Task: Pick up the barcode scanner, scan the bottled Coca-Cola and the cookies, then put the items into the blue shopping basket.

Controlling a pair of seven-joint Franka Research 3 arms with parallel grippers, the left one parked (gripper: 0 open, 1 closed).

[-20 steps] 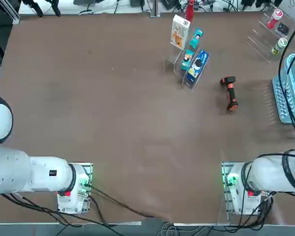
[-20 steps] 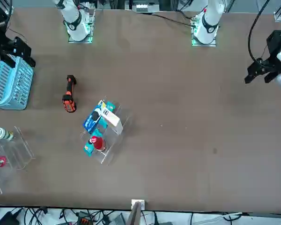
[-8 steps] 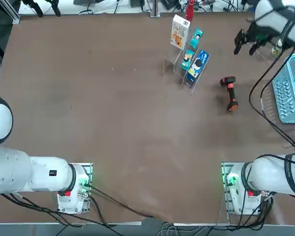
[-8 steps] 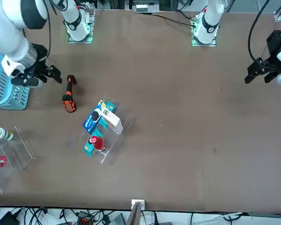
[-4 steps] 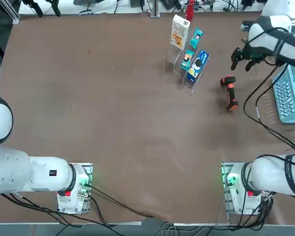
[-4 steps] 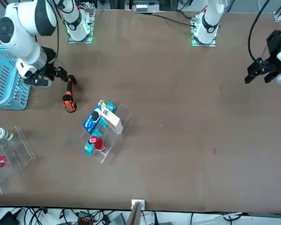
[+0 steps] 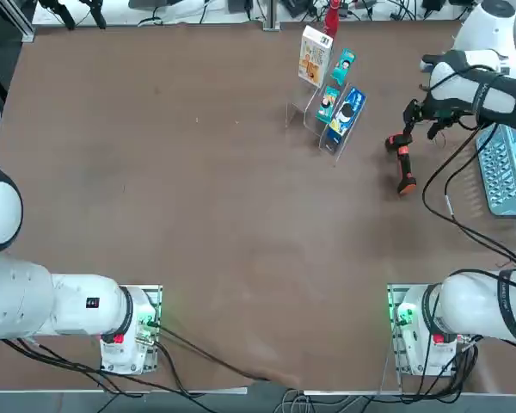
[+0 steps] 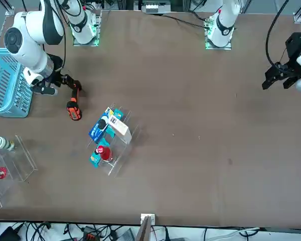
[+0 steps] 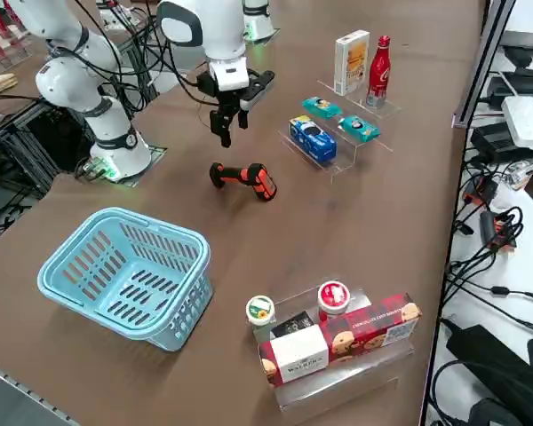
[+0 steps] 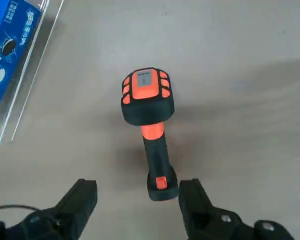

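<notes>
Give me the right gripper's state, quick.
Right gripper: open, holding nothing, poised over the handle end of the barcode scanner lying on the table.

Blue shopping basket (image 7: 507, 172) — edge-cropped overhead.

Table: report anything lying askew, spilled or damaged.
Nothing stands out. The black-and-orange pistol-shaped barcode scanner lies flat on its side on the brown table, intact, with the open right gripper above it. The packets stand tidy in their clear racks.

The black-and-orange scanner (image 7: 403, 163) lies flat on the tabletop. The white cookies (image 7: 314, 56) box and red Coca-Cola (image 9: 377, 60) stand upright together. The empty blue basket (image 9: 124, 271) sits apart.
</notes>
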